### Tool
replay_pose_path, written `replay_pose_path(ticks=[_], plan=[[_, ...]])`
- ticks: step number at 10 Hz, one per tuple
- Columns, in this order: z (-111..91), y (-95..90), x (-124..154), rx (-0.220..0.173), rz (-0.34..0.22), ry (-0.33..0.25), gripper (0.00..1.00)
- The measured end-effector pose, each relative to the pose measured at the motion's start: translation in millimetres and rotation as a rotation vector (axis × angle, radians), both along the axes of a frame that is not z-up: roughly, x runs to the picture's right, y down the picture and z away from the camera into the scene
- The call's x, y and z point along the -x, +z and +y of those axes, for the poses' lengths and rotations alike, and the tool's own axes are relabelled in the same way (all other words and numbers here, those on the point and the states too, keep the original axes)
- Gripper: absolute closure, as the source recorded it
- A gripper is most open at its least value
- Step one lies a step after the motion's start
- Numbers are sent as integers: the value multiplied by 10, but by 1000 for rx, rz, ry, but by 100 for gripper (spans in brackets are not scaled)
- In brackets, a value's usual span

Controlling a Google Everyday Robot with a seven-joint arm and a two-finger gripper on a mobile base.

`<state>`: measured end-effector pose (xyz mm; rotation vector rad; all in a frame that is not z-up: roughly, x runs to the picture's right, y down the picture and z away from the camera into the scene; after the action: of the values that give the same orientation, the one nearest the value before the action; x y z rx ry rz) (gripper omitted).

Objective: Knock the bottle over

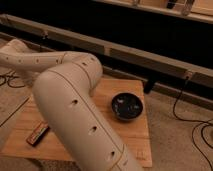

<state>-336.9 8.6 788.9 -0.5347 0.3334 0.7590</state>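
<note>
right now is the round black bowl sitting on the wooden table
Yes, the round black bowl rests on the wooden table; the gripper is out of view past the arm.
</note>
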Motion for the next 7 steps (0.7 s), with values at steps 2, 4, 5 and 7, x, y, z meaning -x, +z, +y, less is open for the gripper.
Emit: replay_pose_path(ticks=[2, 4, 5, 7], plan=[[-2, 0, 11, -1, -3, 1, 35], [1, -2, 33, -2, -7, 2, 35], [-4, 1, 22, -2, -6, 3, 35], [2, -4, 31, -2, -6, 1, 35]])
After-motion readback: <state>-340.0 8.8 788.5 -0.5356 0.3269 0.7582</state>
